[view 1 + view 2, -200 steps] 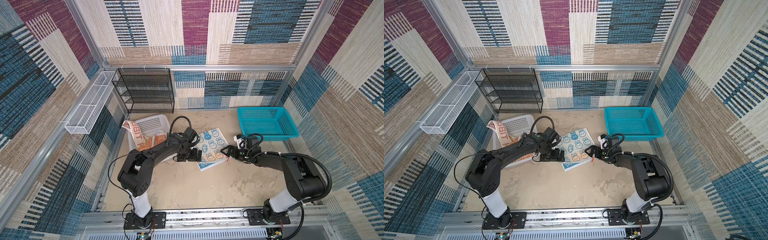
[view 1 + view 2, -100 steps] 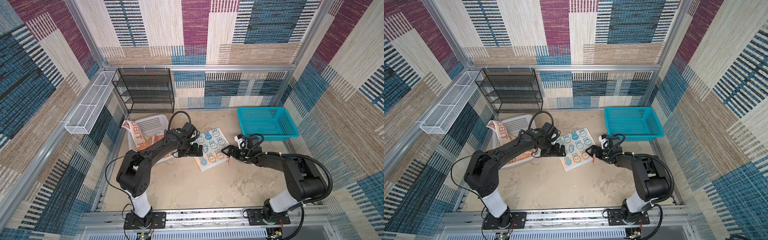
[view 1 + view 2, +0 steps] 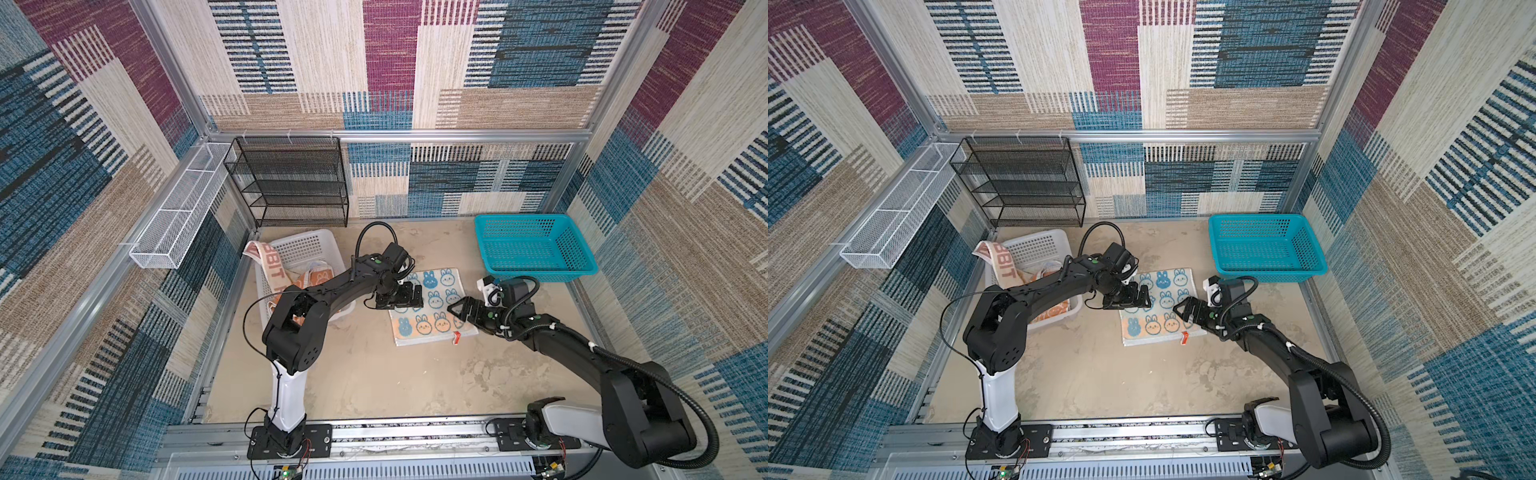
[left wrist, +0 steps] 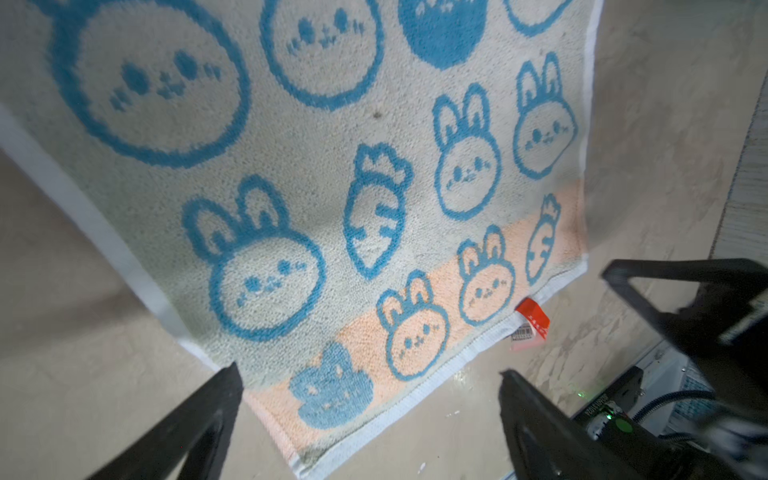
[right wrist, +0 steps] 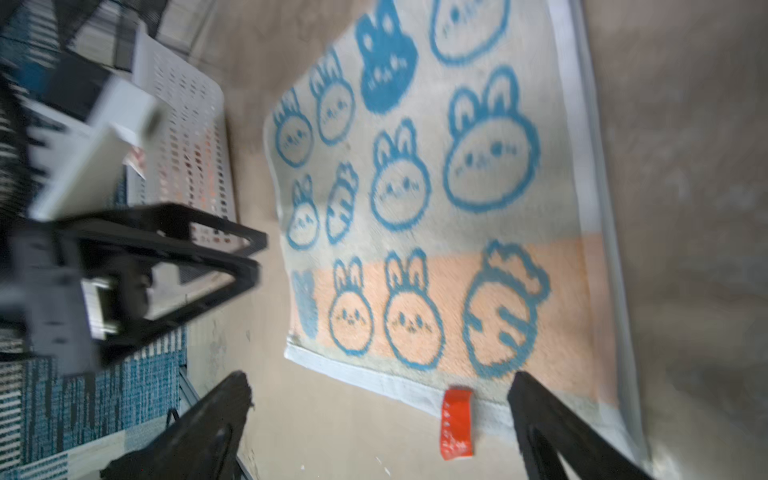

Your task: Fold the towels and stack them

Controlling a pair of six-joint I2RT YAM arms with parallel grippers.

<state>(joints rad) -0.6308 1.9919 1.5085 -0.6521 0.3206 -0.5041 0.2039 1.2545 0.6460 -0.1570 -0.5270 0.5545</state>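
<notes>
Blue-rabbit towel (image 3: 434,297): flat and face up on the desk (image 3: 374,382) between the two arms, red tag (image 3: 456,337) at the near edge.
Other towels: on the left in the white basket (image 3: 305,249), lettered towel (image 3: 270,266) draped over the rim, orange-rabbit towel (image 3: 318,276) inside; neither folded yet.
Left fingers (image 4: 195,424): spread wide, holding nothing, over the towel's left edge near a corner.
Right fingers (image 5: 548,424): spread wide, holding nothing, at the right edge close to the tag; cannot tell whether touching the cloth.
Risk, grip: could close on the desk or slide over the flat hem, missing a corner or only bunching it.
Risk, fold: could skew, or drag the whole light towel across the desk, through lifting one side sooner.
Risk, arms: working close together over one small cloth; could knock fingers together on crossing the middle.
Change from a second ago: towel now squarer to the desk and spread flatter; left fingers shifted slightly toward the far side; right fingers raised and shifted slightly; both spread as wide as before.
</notes>
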